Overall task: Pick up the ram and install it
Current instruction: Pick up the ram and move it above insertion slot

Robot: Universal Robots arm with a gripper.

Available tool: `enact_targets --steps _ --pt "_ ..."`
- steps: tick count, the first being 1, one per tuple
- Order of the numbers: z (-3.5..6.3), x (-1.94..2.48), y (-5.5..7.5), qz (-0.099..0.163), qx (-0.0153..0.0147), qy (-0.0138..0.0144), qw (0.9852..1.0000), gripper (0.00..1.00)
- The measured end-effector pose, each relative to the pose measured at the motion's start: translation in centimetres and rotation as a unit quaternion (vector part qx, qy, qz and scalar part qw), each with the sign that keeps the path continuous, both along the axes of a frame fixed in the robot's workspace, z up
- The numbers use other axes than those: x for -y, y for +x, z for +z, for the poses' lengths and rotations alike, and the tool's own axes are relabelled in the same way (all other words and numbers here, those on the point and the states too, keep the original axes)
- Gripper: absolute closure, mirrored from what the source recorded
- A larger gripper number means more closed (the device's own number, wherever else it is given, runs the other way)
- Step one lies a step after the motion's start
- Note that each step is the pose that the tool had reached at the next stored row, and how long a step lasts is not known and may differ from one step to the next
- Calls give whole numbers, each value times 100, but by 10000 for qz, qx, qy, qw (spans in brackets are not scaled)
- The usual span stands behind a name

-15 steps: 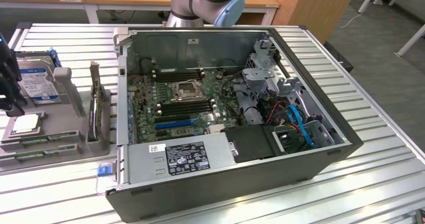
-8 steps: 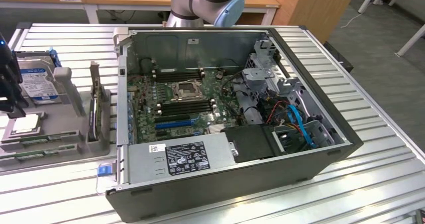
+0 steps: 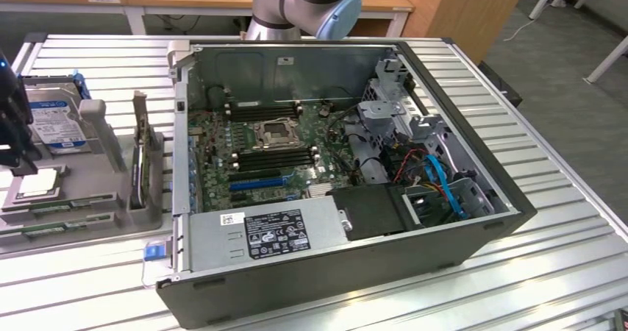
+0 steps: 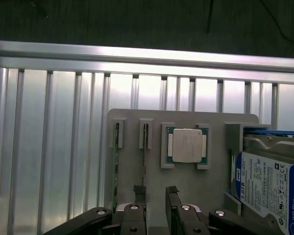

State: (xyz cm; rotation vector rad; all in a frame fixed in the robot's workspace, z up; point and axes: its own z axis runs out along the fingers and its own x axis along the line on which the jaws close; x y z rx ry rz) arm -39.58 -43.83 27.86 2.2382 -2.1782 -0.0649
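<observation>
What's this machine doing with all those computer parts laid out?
A robot arm's gripper, open and holding nothing, hovers over a grey tray of parts that sits beside an open computer case. Two green memory sticks stand on edge in tray slots. The gripper is nearest the ram stick beside the processor chip; the second ram stick is one slot further. A hard drive sits at the tray's other end. Nothing is picked up yet.

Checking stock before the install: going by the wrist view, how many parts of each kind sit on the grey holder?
ram sticks: 2
processor chip: 1
hard drive: 1
Total: 4
</observation>
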Motion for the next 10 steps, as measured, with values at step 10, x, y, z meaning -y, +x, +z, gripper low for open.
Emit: enact_targets --steps 10 --pt "0 87 0 0 0 0 10000 70"
